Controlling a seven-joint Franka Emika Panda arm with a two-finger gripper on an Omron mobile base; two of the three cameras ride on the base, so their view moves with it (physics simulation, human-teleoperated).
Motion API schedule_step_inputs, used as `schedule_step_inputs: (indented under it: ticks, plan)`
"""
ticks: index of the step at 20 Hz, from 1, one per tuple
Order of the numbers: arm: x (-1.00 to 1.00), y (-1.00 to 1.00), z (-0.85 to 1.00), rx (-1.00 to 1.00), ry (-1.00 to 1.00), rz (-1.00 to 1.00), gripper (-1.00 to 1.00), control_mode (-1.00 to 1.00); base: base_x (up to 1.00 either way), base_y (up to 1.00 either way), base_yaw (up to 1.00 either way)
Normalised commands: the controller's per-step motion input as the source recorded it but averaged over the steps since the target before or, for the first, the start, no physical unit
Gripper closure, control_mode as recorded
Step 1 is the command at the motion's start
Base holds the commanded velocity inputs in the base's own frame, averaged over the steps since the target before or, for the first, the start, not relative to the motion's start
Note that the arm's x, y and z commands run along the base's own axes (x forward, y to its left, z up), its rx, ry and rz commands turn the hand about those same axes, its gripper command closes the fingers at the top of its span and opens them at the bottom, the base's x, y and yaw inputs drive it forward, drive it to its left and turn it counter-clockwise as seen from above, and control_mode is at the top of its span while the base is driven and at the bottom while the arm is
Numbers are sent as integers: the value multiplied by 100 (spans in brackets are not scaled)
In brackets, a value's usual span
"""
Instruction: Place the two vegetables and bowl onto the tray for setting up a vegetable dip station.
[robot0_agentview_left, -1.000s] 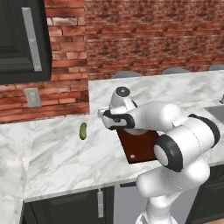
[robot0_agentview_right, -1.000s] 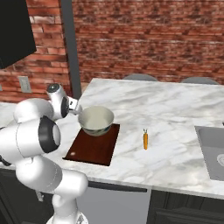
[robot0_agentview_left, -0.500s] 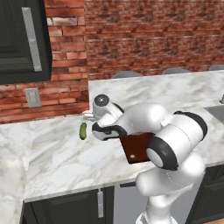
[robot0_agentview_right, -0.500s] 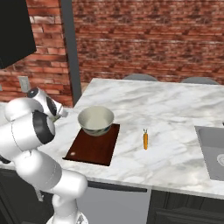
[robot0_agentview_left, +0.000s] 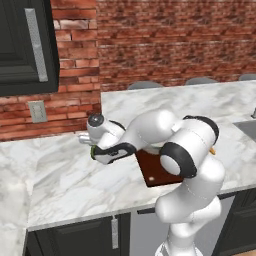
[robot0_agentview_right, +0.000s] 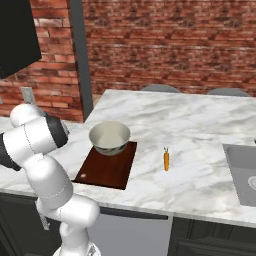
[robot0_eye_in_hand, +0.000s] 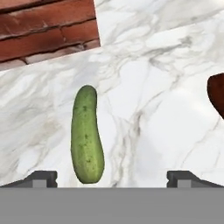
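The green cucumber (robot0_eye_in_hand: 87, 135) lies on the marble counter straight below my gripper (robot0_eye_in_hand: 113, 178). The gripper is open and holds nothing. The cucumber sits between the two fingertips (robot0_eye_in_hand: 41, 177), nearer the left one in the hand view. The grey bowl (robot0_agentview_right: 110, 137) with its cream inside stands on the far end of the reddish-brown tray (robot0_agentview_right: 105, 172). An orange carrot (robot0_agentview_right: 166, 159) lies on the counter to the right of the tray. In the left base view my arm (robot0_agentview_left: 150, 130) stretches left from the tray (robot0_agentview_left: 155, 172) and covers the bowl and the cucumber.
A brick wall (robot0_eye_in_hand: 43, 30) rises just behind the cucumber. A wall socket (robot0_agentview_left: 36, 111) sits on the wall and a dark cabinet (robot0_agentview_left: 27, 45) hangs above it. A sink (robot0_agentview_right: 245, 170) is set in the counter at the far right.
The arm has swung left from beside the bowl and tray to over the cucumber. The gripper has stayed open. Bowl, tray and carrot have not moved.
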Motion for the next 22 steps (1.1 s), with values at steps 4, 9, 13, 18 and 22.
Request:
schedule_step_inputs:
  ticks: [4, 9, 13, 18, 22]
  plan:
    - [27, 14, -20, 0, 5, 1, -100, -100, 0, 0, 0]
    - [36, 0, -31, -1, 11, 6, -100, -100, 0, 0, 0]
    - [27, 6, -23, 0, 4, 6, -100, -100, 0, 0, 0]
    - [14, 7, -27, 0, 1, 3, -100, -100, 0, 0, 0]
    - [1, -3, -36, 0, 3, 0, -100, -100, 0, 0, 0]
